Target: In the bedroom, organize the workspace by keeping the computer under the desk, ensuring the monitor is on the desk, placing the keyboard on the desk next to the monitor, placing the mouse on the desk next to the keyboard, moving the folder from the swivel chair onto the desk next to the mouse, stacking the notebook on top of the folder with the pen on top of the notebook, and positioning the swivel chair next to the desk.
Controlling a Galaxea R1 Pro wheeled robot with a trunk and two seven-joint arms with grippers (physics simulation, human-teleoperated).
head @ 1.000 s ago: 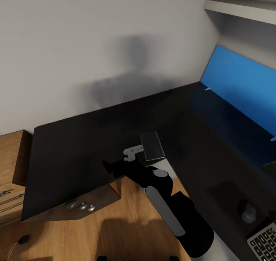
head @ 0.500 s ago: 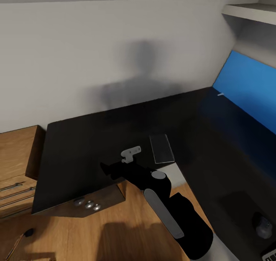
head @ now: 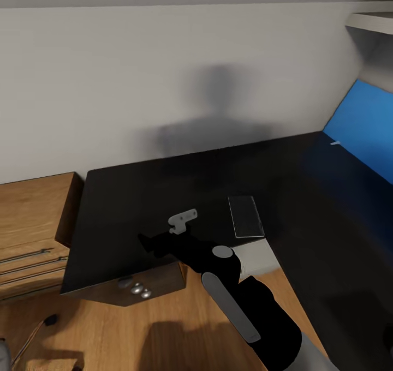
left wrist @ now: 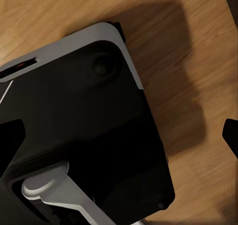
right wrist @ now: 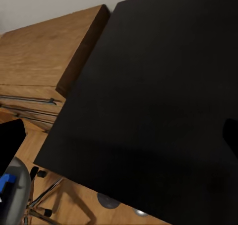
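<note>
The black desk top (head: 164,191) spreads under the grey wall, and my right gripper (head: 150,244) hovers open over its near edge. The right wrist view looks down on the same desk (right wrist: 163,101), one dark fingertip (right wrist: 11,140) at each side of the picture. The blue-lit monitor (head: 367,124) stands at the far right of the desk. A small flat rectangle (head: 245,216) lies on the desk beside my arm. Part of the swivel chair (right wrist: 15,192) shows with a blue scrap on its grey seat. My left gripper (left wrist: 119,135) is open over my own base.
A wooden drawer unit (head: 33,223) stands left of the desk, also seen as drawers (right wrist: 44,81) from the right wrist. Round knobs (head: 136,288) sit on the brown panel under the desk's corner. A shelf (head: 374,22) hangs at the upper right. The floor (head: 109,333) is wood.
The camera has swung left, so the whole scene has slid right. The mouse and keyboard have left the picture at the lower right. My right arm keeps its pose.
</note>
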